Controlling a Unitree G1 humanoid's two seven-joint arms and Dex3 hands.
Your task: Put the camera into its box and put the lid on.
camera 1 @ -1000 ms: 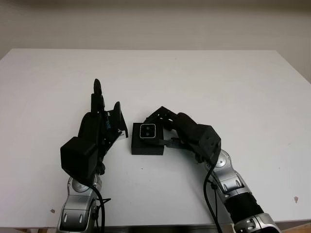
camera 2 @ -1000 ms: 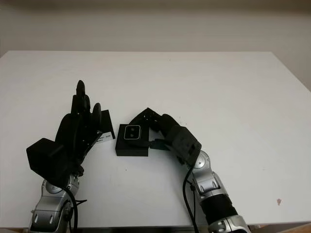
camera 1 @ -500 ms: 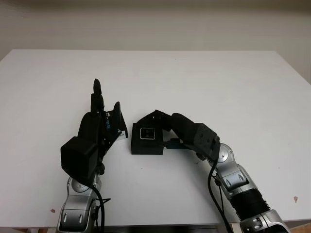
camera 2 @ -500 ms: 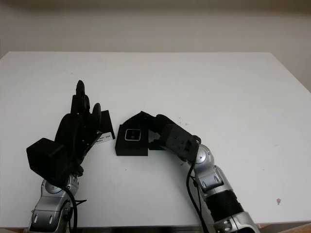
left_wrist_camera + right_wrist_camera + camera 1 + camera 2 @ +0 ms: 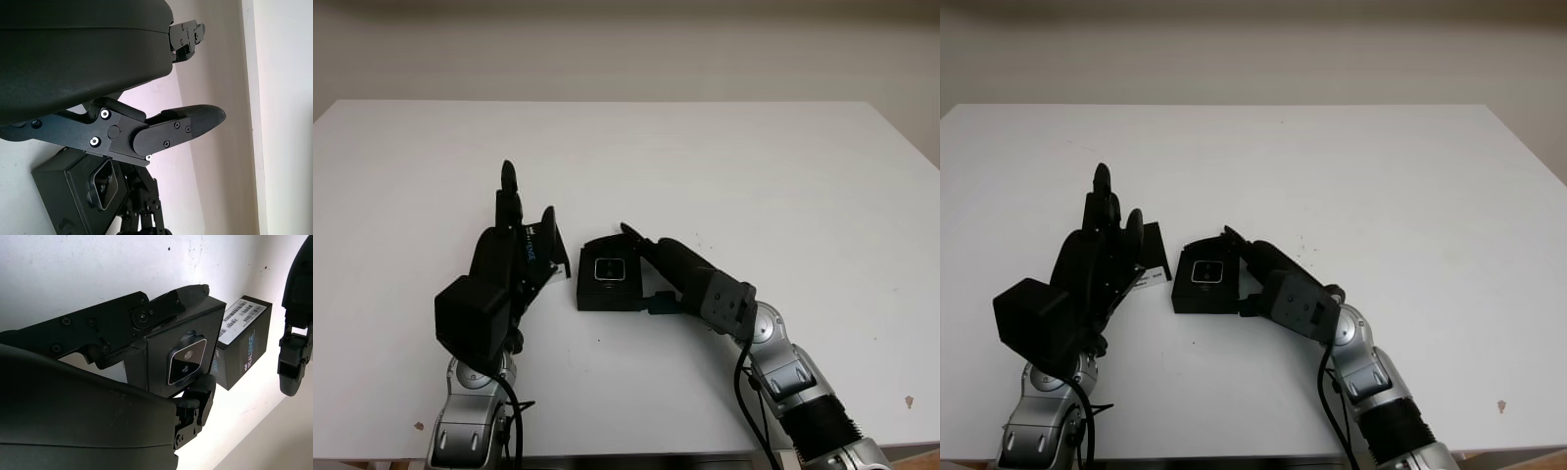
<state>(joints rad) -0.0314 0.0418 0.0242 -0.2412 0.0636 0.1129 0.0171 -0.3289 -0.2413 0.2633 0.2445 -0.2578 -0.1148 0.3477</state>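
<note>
A black box [image 5: 597,298] lies at the table's middle with the camera [image 5: 609,268] set in it, its lens face up. My right hand [image 5: 642,266] is at the box's right side, open: one finger [image 5: 146,316] stretches along the far edge and the thumb [image 5: 198,401] touches the near right side. The lid [image 5: 1149,264], black with a white label [image 5: 242,340], lies just left of the box. My left hand [image 5: 522,235] stands open beside the lid, on its left.
The white table [image 5: 754,176] stretches wide on every side of the box. Its front edge [image 5: 636,455] is close behind both forearms. A small dark speck [image 5: 909,401] marks the near right corner.
My right hand's fingers have uncurled from over the camera and opened wider. The camera now sits lower in the box. The left hand has not moved.
</note>
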